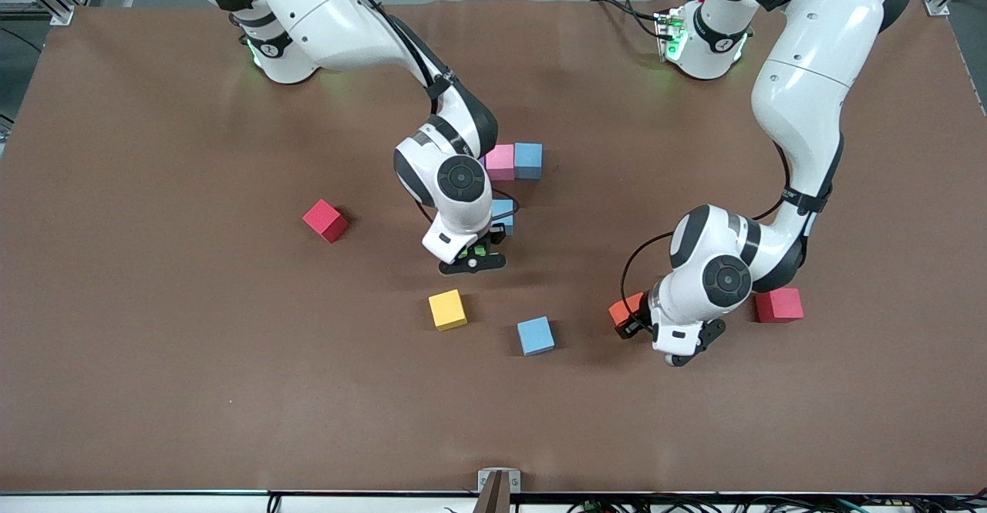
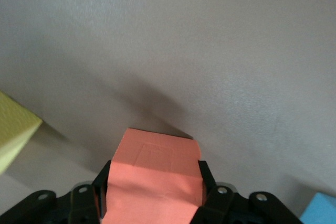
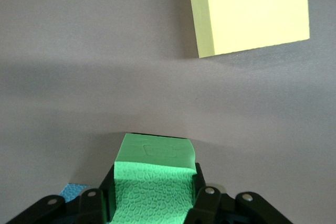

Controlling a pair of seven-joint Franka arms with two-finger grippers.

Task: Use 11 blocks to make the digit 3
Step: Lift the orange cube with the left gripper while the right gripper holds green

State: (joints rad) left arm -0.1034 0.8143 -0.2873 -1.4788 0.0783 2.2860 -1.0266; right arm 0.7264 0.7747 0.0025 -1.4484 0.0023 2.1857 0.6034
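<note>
Nearest us on the tabletop (image 1: 154, 389) lies a light blue block (image 1: 535, 335), a yellow block (image 1: 447, 309) beside it. Our left gripper (image 1: 631, 320) fingers clamp the orange block (image 1: 623, 310); our right gripper (image 1: 473, 254) fingers clamp the green block (image 3: 152, 179).

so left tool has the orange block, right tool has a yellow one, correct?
Not quite. The left tool does hold the orange block, but the right tool holds the green block, not a yellow one. The right wrist view shows it between the fingers; the yellow block lies loose on the table.
</note>
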